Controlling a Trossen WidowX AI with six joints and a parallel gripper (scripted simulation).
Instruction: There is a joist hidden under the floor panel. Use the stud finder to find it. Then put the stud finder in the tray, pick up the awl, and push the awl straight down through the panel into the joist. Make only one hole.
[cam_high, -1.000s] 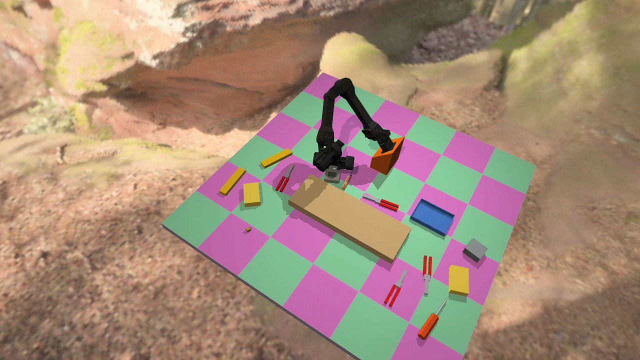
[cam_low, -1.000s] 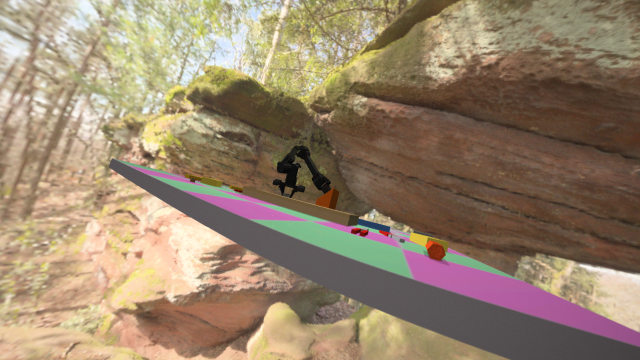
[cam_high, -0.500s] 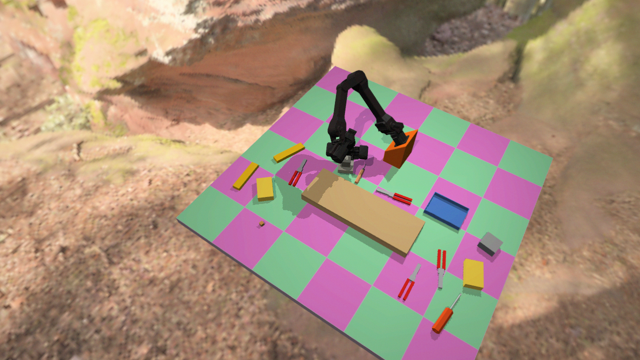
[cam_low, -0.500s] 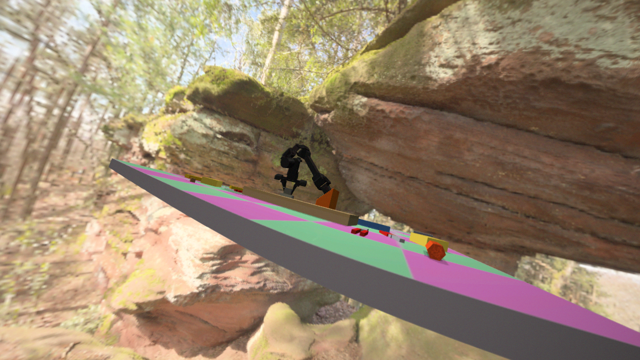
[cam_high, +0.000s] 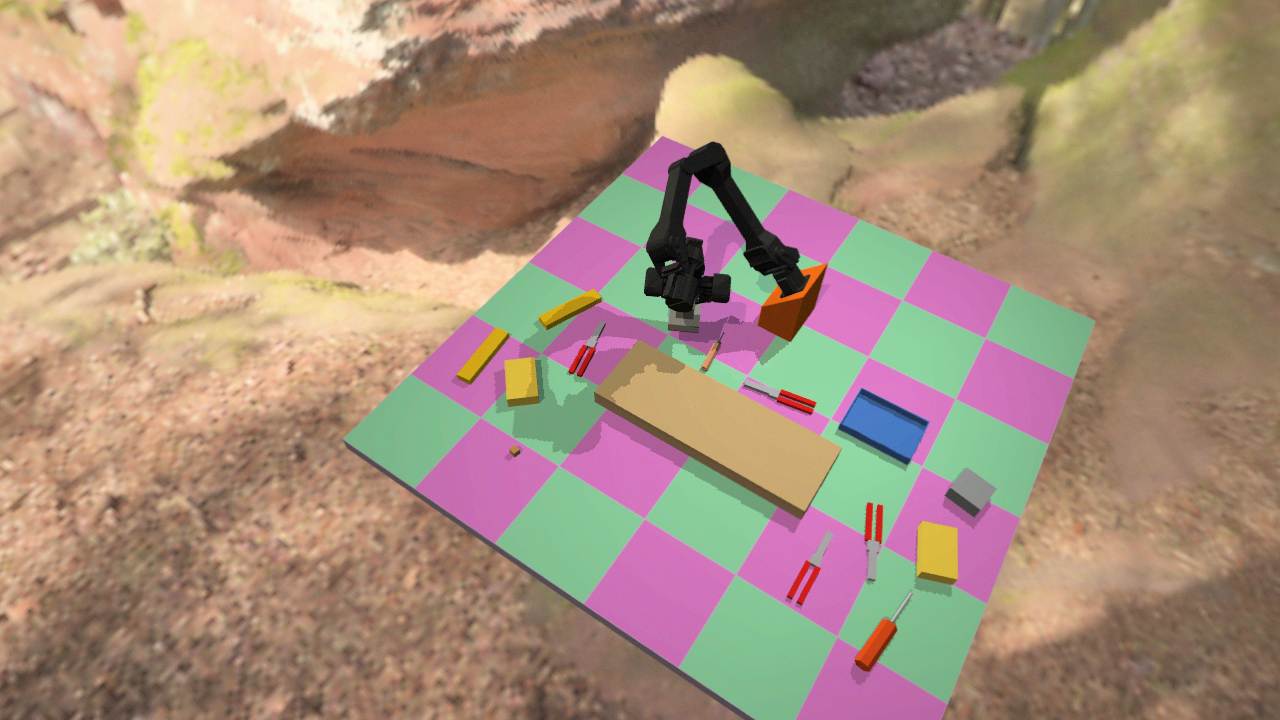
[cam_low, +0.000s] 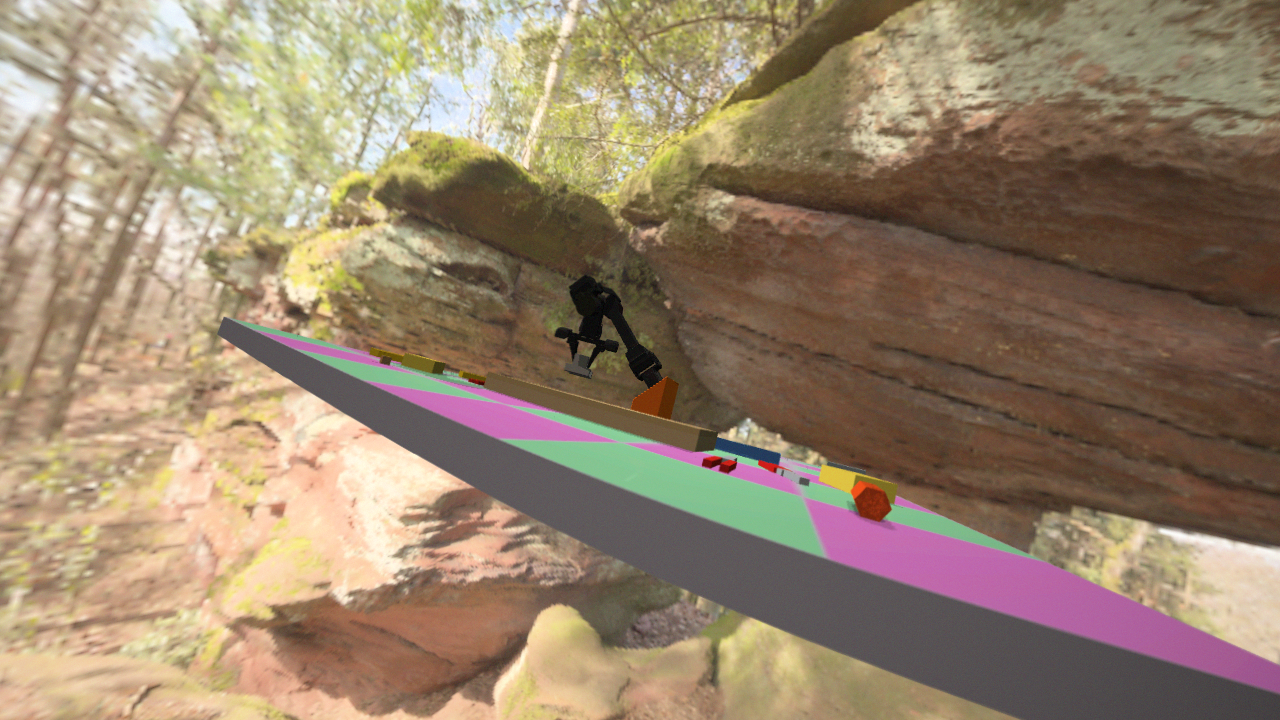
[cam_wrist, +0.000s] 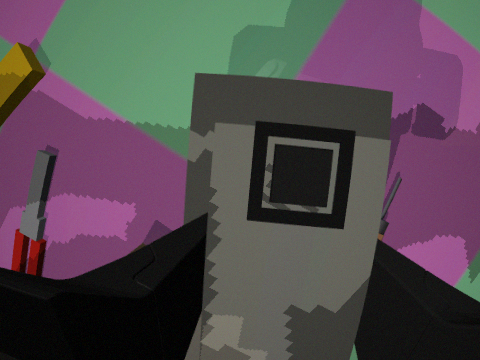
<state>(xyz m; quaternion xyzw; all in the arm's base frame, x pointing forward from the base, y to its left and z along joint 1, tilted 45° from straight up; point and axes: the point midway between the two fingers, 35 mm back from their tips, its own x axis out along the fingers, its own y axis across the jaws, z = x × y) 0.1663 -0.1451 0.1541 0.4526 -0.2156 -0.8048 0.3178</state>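
Stud finder first: the grey rectangular block with a black square window on its face (cam_wrist: 287, 240) sits clamped between my black parallel-jaw gripper (cam_wrist: 283, 287), a dark finger (cam_wrist: 134, 314) pressed against each long side, so I read the jaws as closed on it at a middling width. From the top view I see the stud finder (cam_high: 684, 319) hanging under the gripper (cam_high: 684, 313), lifted off the checkered pink-and-green board (cam_high: 572, 537) and just beyond the near end of the long tan wooden floor panel (cam_high: 716, 425). In the exterior view it hangs clear above the panel's far end (cam_low: 580, 365). Close to the right of it lies the small awl with an orange-brown handle and thin metal tip (cam_high: 712, 351), flat on the board beside the panel's corner. On the other side a pair of red-handled pliers (cam_high: 584, 351) lies near the panel. Further out, the blue shallow rectangular tray (cam_high: 899, 445) rests past the panel's far long edge, well apart from the gripper. The arm rises from an orange wedge-shaped base (cam_high: 787, 313).
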